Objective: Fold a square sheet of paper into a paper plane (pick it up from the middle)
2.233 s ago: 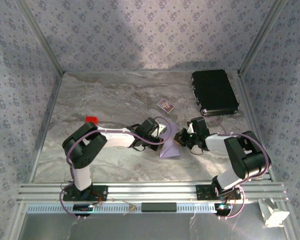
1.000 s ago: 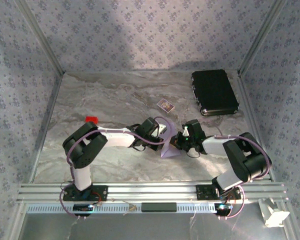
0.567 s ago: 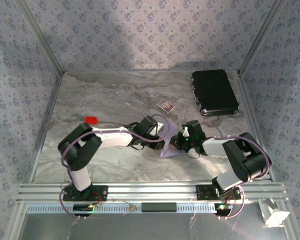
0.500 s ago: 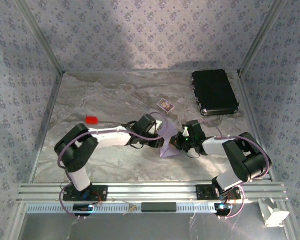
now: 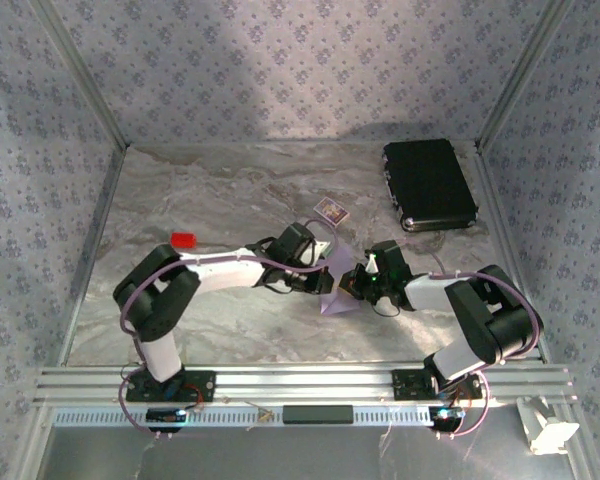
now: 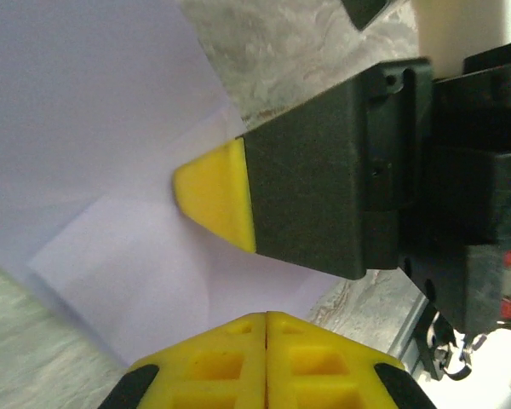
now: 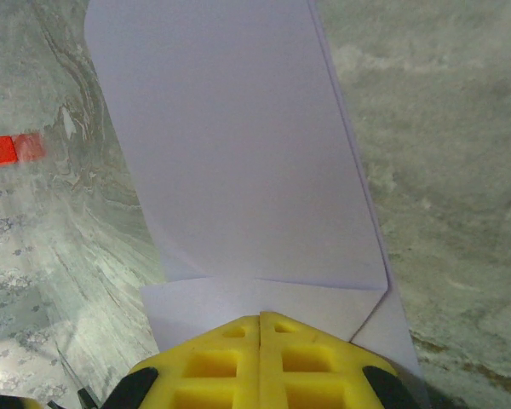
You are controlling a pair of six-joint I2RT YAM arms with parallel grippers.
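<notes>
The square sheet of paper [image 5: 337, 292], pale lilac and partly folded, lies on the marble table between both grippers. My left gripper [image 5: 323, 274] comes at it from the left, my right gripper [image 5: 356, 286] from the right. In the left wrist view my left gripper [image 6: 266, 315] is shut, its tips raised above the paper [image 6: 94, 128]; the right gripper's yellow fingertip [image 6: 213, 200] presses the sheet just beyond. In the right wrist view my right gripper [image 7: 260, 317] is shut at the near edge of the paper [image 7: 238, 170], where folded flaps meet. Whether either pinches a layer is unclear.
A black case [image 5: 430, 185] lies at the back right. A small patterned card [image 5: 330, 210] sits just behind the paper. A small red block [image 5: 183, 240] rests to the left, also visible from the right wrist [image 7: 0, 149]. Patterned walls close in three sides.
The right gripper slid left onto the paper, then held still. The left arm rose over the sheet; its gripper stayed shut.
</notes>
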